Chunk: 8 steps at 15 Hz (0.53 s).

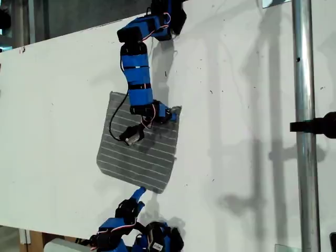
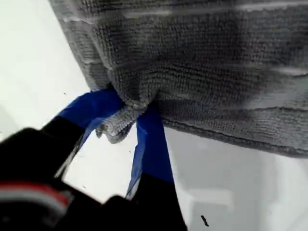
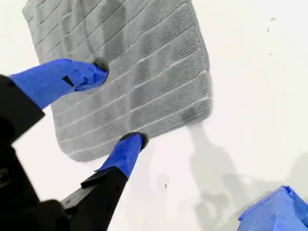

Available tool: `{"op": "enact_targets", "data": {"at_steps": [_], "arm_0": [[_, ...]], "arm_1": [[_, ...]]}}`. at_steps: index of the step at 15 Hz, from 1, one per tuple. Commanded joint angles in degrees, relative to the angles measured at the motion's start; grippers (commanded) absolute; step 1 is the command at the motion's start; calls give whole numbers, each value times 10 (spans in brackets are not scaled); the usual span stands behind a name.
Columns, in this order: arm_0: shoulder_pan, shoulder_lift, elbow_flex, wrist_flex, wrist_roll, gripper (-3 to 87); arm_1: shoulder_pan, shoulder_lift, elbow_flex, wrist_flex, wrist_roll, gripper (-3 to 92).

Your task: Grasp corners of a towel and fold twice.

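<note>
Our first gripper (image 1: 139, 192) comes up from the bottom edge of the exterior view on a low, folded arm. Its blue jaws are open and empty, near the cloth's lower hem. In the first wrist view the other gripper has the hem puckered between its jaws, with a tuft sticking out on the near side.

Our second gripper (image 1: 168, 114) hangs from an arm that stretches down from the top of the exterior view, bent at the elbow and lying over the towel. It sits at the corner (image 1: 177, 109) toward the exterior view's upper right. Its jaws (image 3: 119, 105) are nearly closed and pinch a small bunch of the striped cloth at the hem.

The towel (image 3: 144, 62) lies flat and unfolded on the white table (image 1: 52, 105), between the two arm bases. The table is lightly speckled and crossed by soft shadows. A metal pole (image 1: 303, 79) stands at the exterior view's right, with a black clamp (image 1: 315, 126) on it.
</note>
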<state>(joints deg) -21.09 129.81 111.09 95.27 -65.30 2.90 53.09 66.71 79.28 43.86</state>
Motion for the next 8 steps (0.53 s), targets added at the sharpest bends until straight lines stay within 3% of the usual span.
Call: {"op": "enact_targets", "data": {"at_steps": [1,8], "arm_0": [[-6,-11,13,-30,-16,238],[24,-116,167,-209,-50,260]], "arm_1": [[-4,-4,-10,8,-6,-2],[-18,16,-9,10,7,-2]]}}
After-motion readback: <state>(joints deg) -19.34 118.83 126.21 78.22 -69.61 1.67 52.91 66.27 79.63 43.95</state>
